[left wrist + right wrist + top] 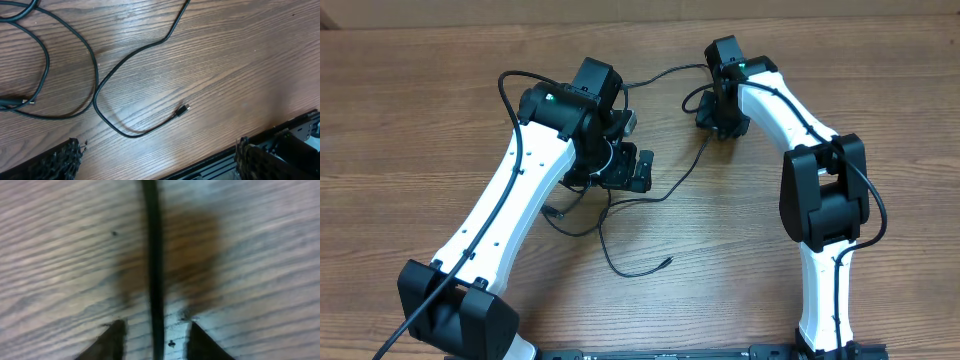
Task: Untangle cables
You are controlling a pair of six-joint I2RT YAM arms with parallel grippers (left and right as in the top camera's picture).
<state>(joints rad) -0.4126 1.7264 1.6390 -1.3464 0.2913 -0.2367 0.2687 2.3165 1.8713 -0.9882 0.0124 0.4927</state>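
Note:
Thin black cables (pixel 665 190) lie loose on the wooden table, running from under my left arm toward my right gripper (pixel 720 127). In the right wrist view one cable (pixel 152 255) passes straight between the two fingertips (pixel 114 339). A narrow gap shows on each side of it, so the right gripper (pixel 156 329) is open around the strand, low over the wood. My left gripper (pixel 157 149) is wide open above bare table, with nothing between its fingers. Ahead of it a cable (pixel 100 85) curves into a loop that ends in a small plug (pixel 183 110).
A second plug end (pixel 15 101) lies at the left among more loops of cable. A free plug tip (pixel 667 261) rests near the table's middle front. A black rail (pixel 280 145) runs along the near edge. Both white arms reach over the table's centre.

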